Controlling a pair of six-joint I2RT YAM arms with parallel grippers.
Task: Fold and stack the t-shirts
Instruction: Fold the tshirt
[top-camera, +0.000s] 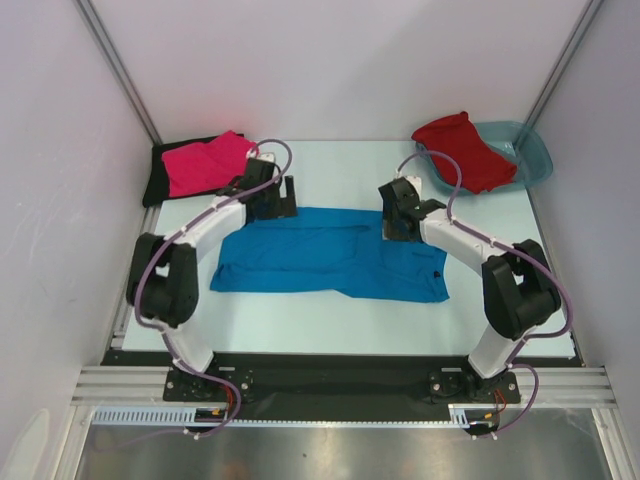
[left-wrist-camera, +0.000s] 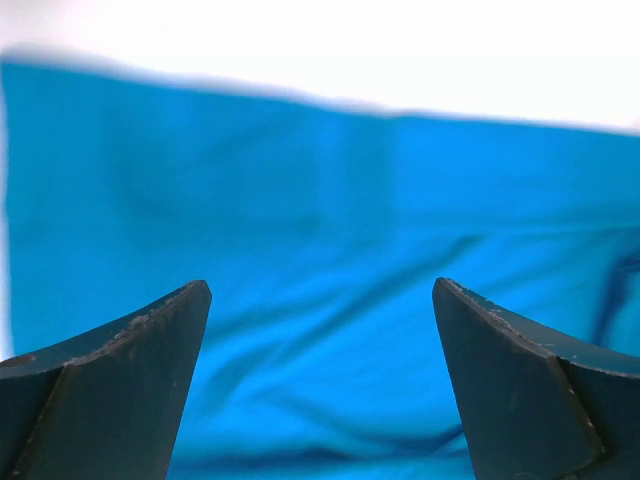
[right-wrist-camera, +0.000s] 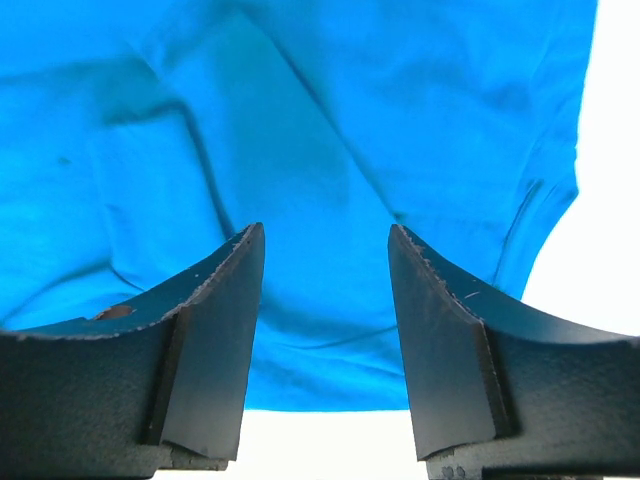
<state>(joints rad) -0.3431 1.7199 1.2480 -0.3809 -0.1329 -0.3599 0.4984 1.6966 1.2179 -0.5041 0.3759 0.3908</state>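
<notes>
The bright blue t-shirt (top-camera: 330, 255) lies spread flat in the middle of the table, folded into a long band. My left gripper (top-camera: 281, 203) hovers open over its far left edge; the left wrist view shows blue cloth (left-wrist-camera: 320, 250) between the spread fingers, nothing held. My right gripper (top-camera: 395, 222) hovers open over the shirt's far right part; blue cloth (right-wrist-camera: 330, 150) fills its view. The hot pink shirt (top-camera: 205, 163) lies on the black shirt (top-camera: 157, 178) at the far left. The red shirt (top-camera: 462, 148) hangs over the teal tub.
The translucent teal tub (top-camera: 532, 150) stands at the far right corner. White walls close the cell on three sides. The arms' bases sit on a black rail (top-camera: 330, 385) at the near edge.
</notes>
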